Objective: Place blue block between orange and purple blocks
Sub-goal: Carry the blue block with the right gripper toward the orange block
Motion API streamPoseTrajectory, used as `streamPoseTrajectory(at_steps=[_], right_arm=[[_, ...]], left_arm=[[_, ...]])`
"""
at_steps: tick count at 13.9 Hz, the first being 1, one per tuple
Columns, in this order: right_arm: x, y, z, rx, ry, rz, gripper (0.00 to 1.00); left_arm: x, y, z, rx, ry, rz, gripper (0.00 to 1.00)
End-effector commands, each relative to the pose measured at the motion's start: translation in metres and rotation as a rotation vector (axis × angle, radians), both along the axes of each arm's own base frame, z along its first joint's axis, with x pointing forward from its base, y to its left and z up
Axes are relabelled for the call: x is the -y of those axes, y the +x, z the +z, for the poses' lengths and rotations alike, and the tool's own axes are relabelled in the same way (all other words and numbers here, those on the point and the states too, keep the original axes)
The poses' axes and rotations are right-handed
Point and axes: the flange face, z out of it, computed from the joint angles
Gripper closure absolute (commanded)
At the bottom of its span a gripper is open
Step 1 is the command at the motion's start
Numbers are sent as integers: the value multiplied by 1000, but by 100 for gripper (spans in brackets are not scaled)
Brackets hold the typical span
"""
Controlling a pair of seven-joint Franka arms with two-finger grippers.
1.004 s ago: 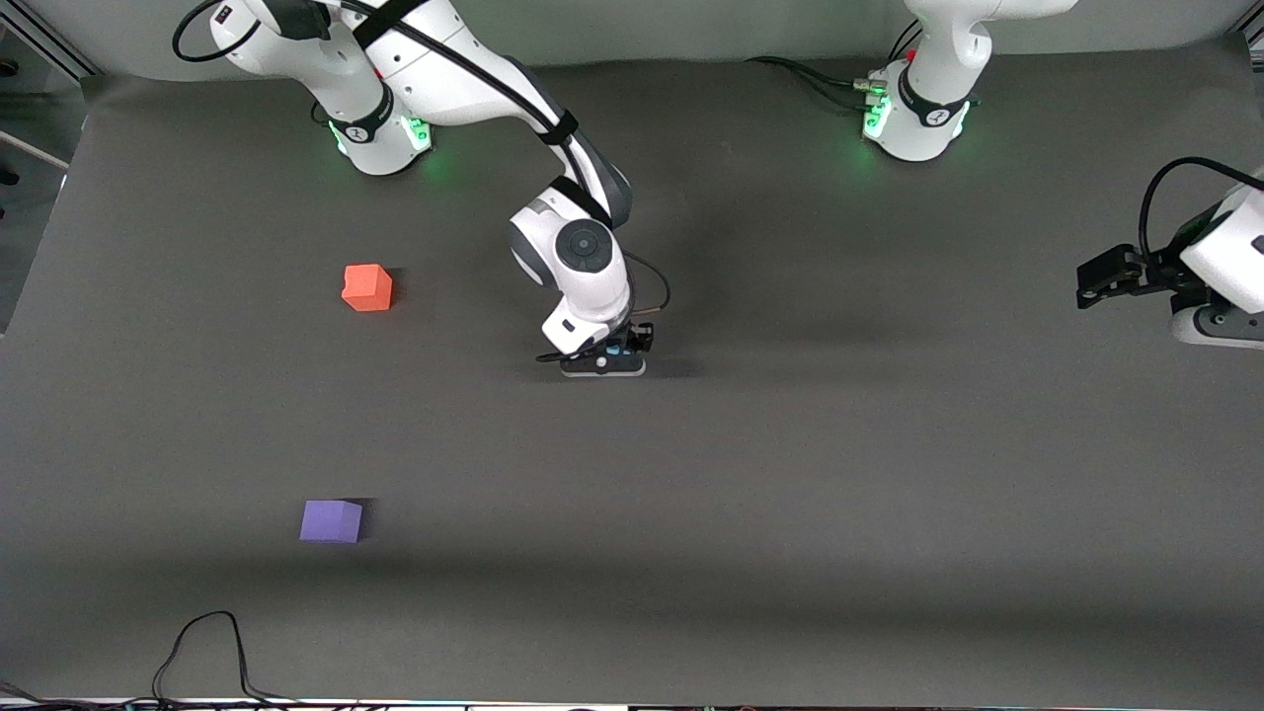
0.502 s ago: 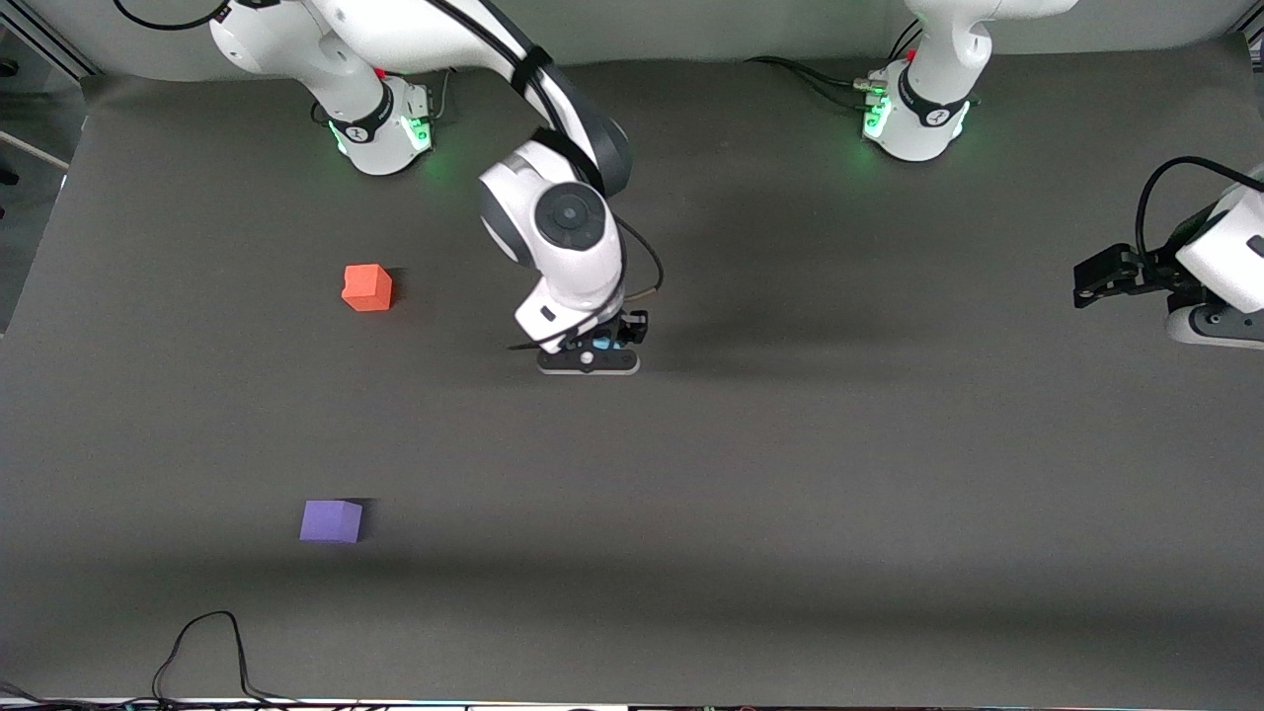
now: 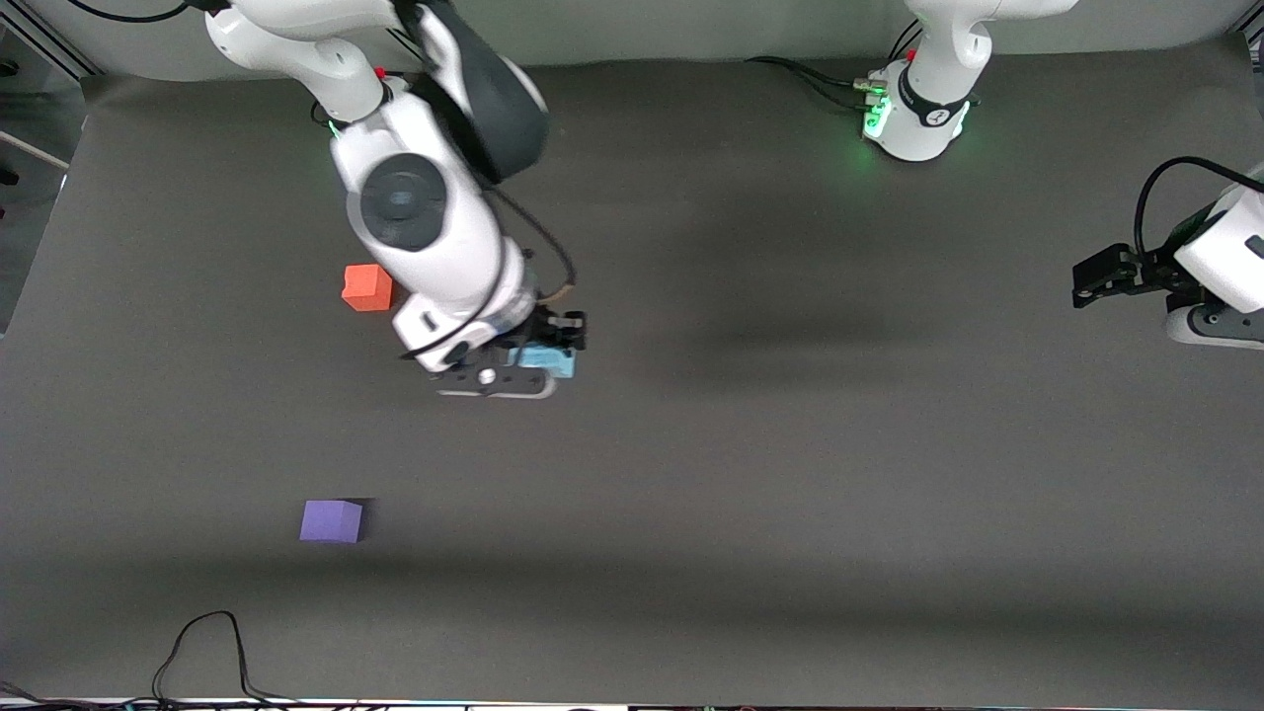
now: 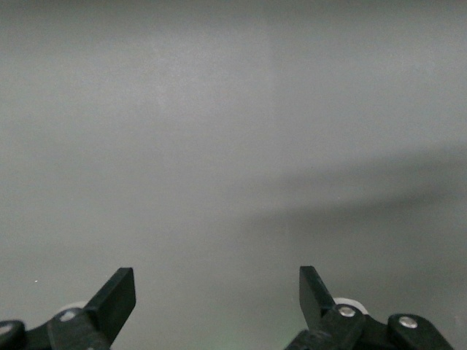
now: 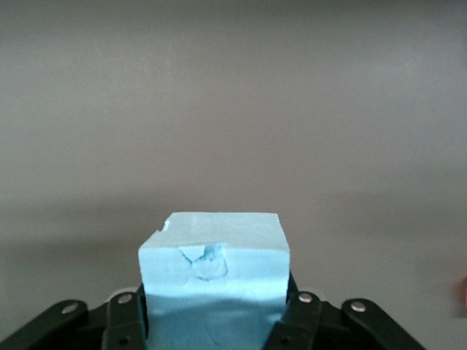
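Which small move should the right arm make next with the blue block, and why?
Probably carry it toward the gap: the right gripper is shut on the blue block, raised beside the orange block, with the purple block nearer the camera. The left gripper waits open.

Even overhead light, dim grey table. Soft broad shadows band across it. Green glow at arm bases. Wrist views hazy, backgrounds featureless.

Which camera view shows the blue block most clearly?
The right wrist view: the blue block fills the foreground between the right gripper's jaws. The front view shows only part of it, under the right arm's hand. The left wrist view does not show it.
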Motion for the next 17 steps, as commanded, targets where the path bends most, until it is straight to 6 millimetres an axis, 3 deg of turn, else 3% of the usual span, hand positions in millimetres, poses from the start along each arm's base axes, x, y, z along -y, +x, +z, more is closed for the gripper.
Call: streamPoseTrajectory(at_steps=[1, 6, 8, 11, 14, 17], right_arm=[[44, -4, 23, -53, 6, 53, 63], [225, 5, 28, -77, -42, 161, 63], [281, 6, 26, -85, -61, 172, 63], [338, 9, 13, -86, -65, 167, 63], [393, 7, -14, -70, -68, 176, 63], [410, 2, -61, -57, -80, 156, 63]], left_arm=[[8, -4, 3, 4, 3, 29, 0], [8, -3, 1, 7, 1, 32, 0], [6, -3, 2, 7, -9, 36, 0], [8, -4, 2, 6, -25, 37, 0], [8, -3, 1, 5, -25, 37, 0], [6, -3, 1, 2, -20, 37, 0]])
